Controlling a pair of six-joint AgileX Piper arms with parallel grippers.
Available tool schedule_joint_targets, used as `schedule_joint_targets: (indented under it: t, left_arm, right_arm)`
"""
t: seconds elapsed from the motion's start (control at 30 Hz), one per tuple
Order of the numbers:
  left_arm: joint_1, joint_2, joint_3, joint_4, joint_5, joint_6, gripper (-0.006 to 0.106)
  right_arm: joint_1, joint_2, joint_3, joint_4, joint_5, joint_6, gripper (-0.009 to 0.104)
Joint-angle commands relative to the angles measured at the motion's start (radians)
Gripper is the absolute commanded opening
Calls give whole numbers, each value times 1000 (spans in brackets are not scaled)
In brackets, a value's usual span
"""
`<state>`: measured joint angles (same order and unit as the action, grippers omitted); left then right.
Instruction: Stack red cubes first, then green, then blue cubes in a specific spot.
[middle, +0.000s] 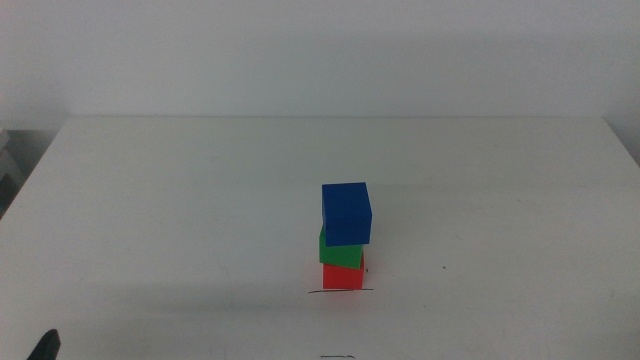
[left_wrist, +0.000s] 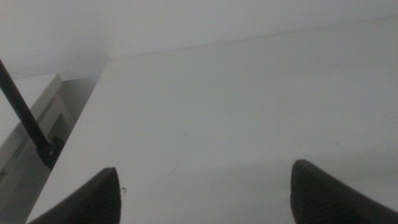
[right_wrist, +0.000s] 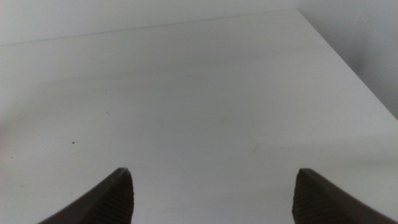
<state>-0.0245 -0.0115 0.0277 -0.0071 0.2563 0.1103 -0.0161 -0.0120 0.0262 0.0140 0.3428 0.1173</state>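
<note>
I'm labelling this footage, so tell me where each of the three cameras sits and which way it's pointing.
Middle view: above the near edge, looking forward and down at the blue cube on the green cube on the red cube, at the black stroke; the left claw tip shows bottom left.
Left wrist view: on the left arm, facing bare table between open jaws.
Right wrist view: right claw jaws open, bare table.
Shared: both wrist views miss the stack.
</note>
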Motion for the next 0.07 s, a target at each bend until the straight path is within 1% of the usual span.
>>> schedule_joint_targets:
  t: [0.0, 0.03]
  left_arm:
    - [-5, -27, -1, -11, -64, -10, 93]
    - [-5, -27, -1, -12, -67, -10, 93]
  right_arm:
    - [-8, -7, -10, -8, -71, -12, 65]
    - [-8, -7, -10, -14, -66, -12, 65]
